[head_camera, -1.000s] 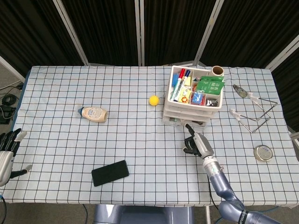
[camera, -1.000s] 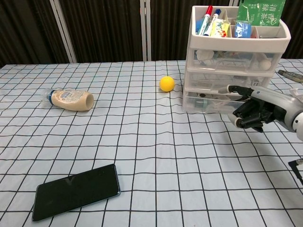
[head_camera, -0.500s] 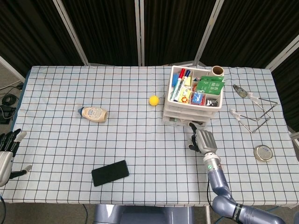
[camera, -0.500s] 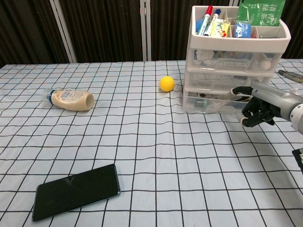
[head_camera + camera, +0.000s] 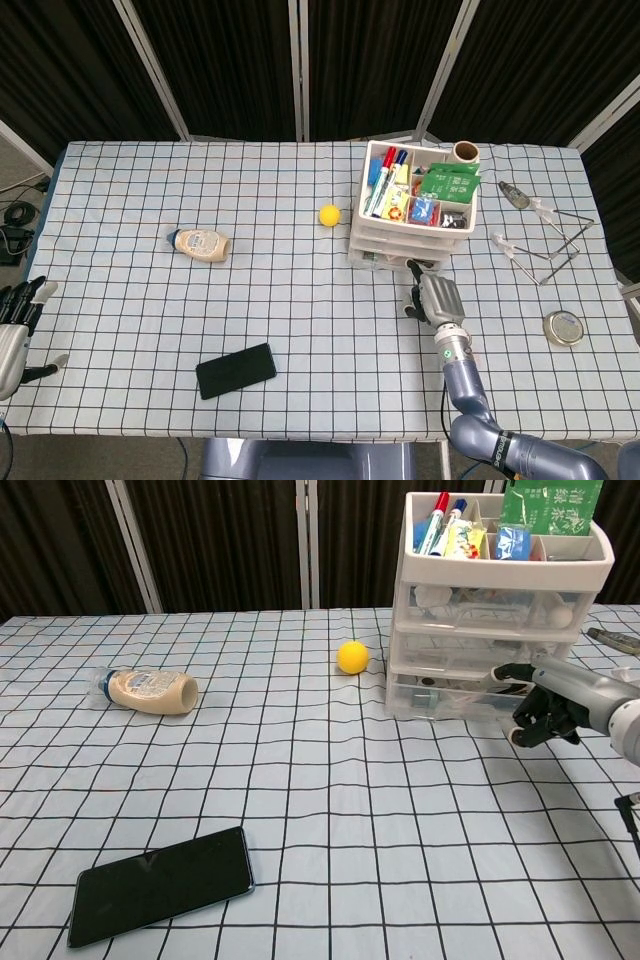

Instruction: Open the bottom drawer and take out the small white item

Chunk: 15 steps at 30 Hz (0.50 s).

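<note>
right robot hand (image 5: pixel 548 702): grey shell, black fingers | forearm: blue-grey | left robot hand (image 5: pixel 14 318): grey, black fingers

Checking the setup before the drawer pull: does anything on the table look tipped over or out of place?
One thing: the sauce bottle lies on its side on the checked cloth, left of the yellow ball. The drawer unit stands upright with its bottom drawer slightly open, and the phone lies flat.

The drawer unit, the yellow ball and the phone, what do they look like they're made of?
Drawer unit: likely plastic, white frame with clear drawer fronts, since the contents show through. Yellow ball: matte, no glare, perhaps foam or rubber; the pictures cannot settle which. Phone: glossy black face, probably glass, with a faint sheen and a thin lighter rim.
</note>
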Available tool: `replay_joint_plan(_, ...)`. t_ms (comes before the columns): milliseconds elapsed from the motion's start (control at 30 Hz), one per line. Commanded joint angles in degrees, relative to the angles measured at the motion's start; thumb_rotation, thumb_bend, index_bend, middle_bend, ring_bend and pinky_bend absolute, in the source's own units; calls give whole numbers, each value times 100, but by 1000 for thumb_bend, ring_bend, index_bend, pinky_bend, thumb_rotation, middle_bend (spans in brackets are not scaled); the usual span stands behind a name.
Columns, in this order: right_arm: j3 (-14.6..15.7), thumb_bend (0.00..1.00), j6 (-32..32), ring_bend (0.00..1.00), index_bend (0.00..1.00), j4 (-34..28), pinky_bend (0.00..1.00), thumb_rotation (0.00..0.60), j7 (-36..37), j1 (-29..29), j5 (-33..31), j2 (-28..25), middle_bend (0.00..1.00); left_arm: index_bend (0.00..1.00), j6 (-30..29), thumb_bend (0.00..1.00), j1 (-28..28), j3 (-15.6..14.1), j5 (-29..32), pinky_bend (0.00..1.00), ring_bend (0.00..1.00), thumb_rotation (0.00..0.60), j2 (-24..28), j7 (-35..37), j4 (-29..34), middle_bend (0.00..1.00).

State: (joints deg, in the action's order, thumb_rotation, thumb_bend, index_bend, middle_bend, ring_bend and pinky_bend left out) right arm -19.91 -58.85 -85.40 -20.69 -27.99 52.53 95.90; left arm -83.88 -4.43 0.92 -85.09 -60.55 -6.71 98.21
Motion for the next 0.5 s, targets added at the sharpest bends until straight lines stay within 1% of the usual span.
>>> replay_joint_plan(33,12,488,12,884,211,115,814,600,102,-46,-29,34,839,0,25,0,-10,-6,-1,0,0,600,5,6,-3,0)
replay_joint_plan(233,57,502,33,884,212,295,814,600,245,-120,-73,72,839,0,36,0,-15,4,18,0,0,600,5,13,-5,0)
replay_joint_plan(333,93,505,46,884,239,323,814,600,266,-150,-117,68,842,0,44,0,-16,5,28,0,0,600,5,17,-5,0)
replay_joint_plan(433,122,508,37,883,331,305,815,600,332,-160,-128,61,850,0,63,0,-21,1,38,0,0,600,9,5,2,0)
replay_joint_plan(500,140,511,17,885,436,296,815,600,359,-161,-108,60,857,0,64,0,-22,0,34,0,0,600,11,3,7,0)
